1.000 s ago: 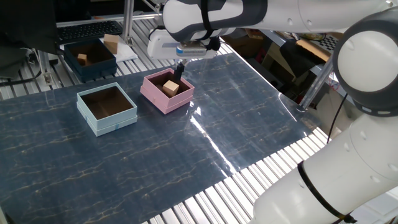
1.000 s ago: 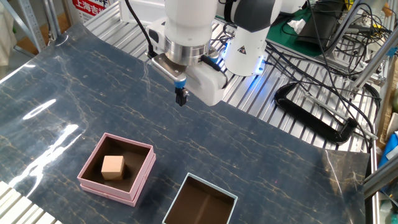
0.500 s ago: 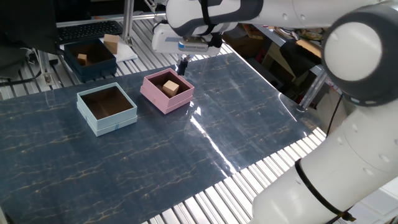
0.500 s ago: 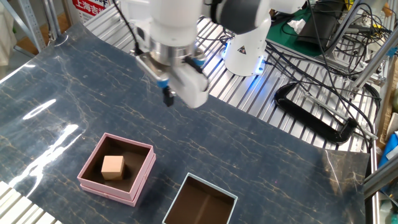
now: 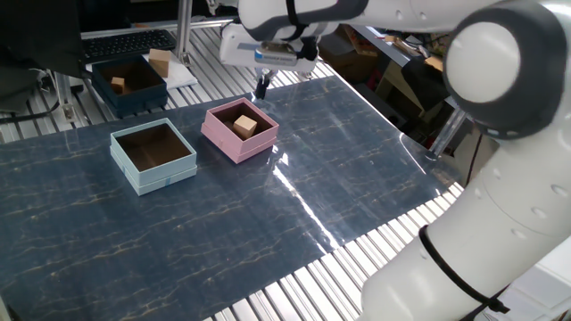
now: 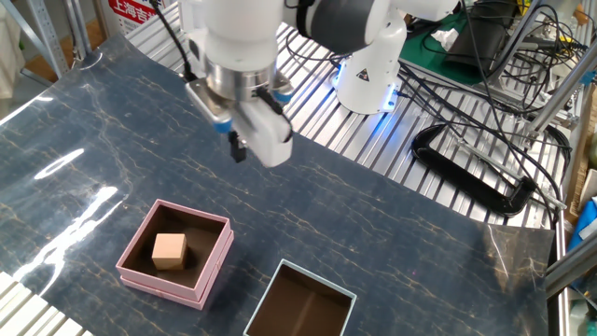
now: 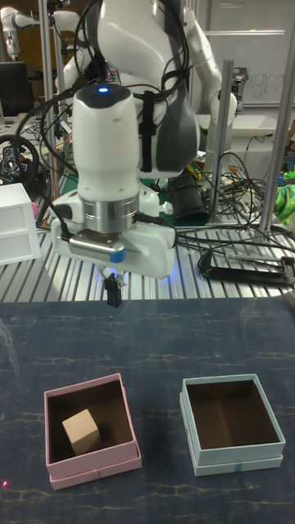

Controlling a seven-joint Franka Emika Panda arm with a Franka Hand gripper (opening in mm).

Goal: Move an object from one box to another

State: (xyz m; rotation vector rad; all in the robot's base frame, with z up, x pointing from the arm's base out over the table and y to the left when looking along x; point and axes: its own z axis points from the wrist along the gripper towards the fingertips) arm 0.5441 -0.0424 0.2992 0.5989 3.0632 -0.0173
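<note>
Light blue box [image 6: 300, 306] cut off by the bottom edge; pincer [image 5: 261, 86] fingertips too small to tell.

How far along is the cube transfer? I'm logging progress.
Nothing is done yet: the cube sits in the pink box, and the blue box is empty. The gripper hangs above the table behind the pink box, holding nothing, fingers close together. Grasping, carrying and placing remain.

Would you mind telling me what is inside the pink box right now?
The pink box holds one small wooden cube on its brown floor. The floor patch beneath the cube is covered. The gripper hangs above, outside the box.
</note>
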